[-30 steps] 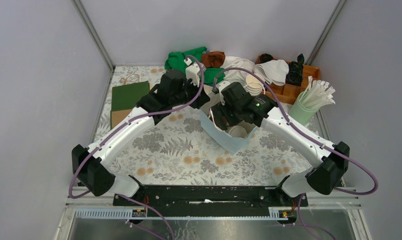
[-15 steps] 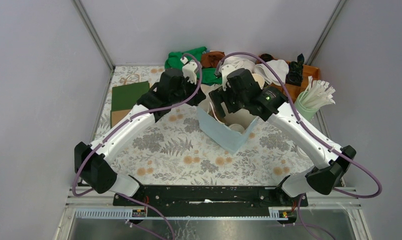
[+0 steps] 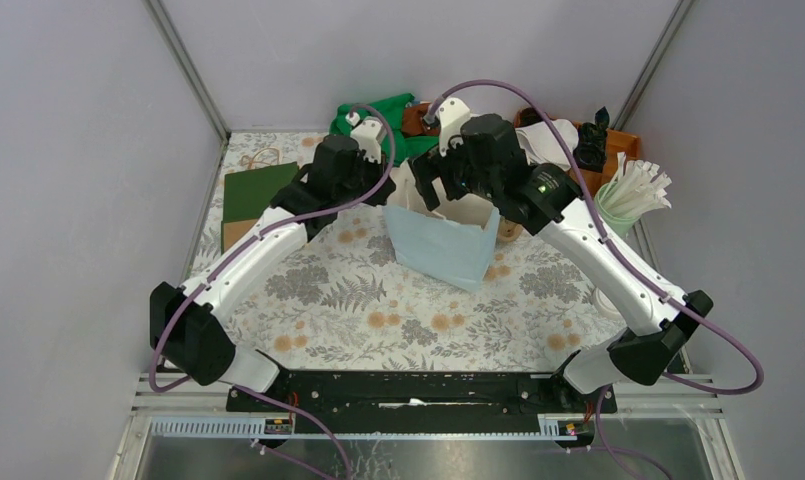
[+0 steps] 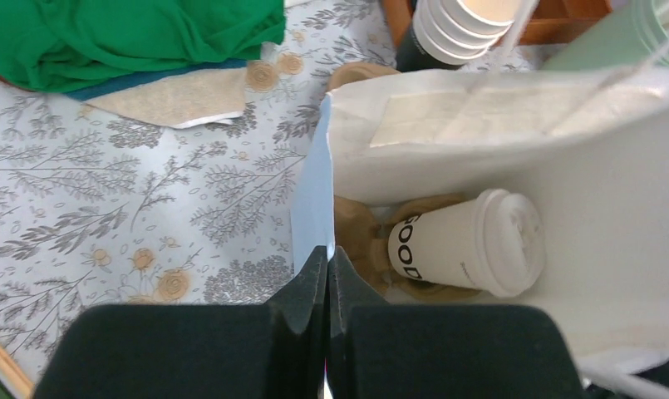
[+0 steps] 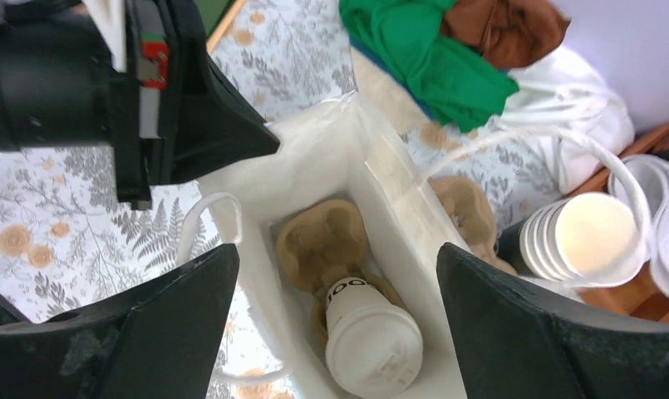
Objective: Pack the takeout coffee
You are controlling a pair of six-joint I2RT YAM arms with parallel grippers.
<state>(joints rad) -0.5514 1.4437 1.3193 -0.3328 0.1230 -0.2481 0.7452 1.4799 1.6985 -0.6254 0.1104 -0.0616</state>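
- Coffee cup: lidded, inside the paper bag, seated in the brown cup tray on the bag floor; the task looks nearly done.
- Left gripper: pressed together, pinching the bag's rim and holding the mouth open.
- Right gripper: spread wide, empty, above the bag mouth.
- Handling advice: raise the right gripper straight up, clear of the white handle loop; release the rim gently, lest the bag tip.
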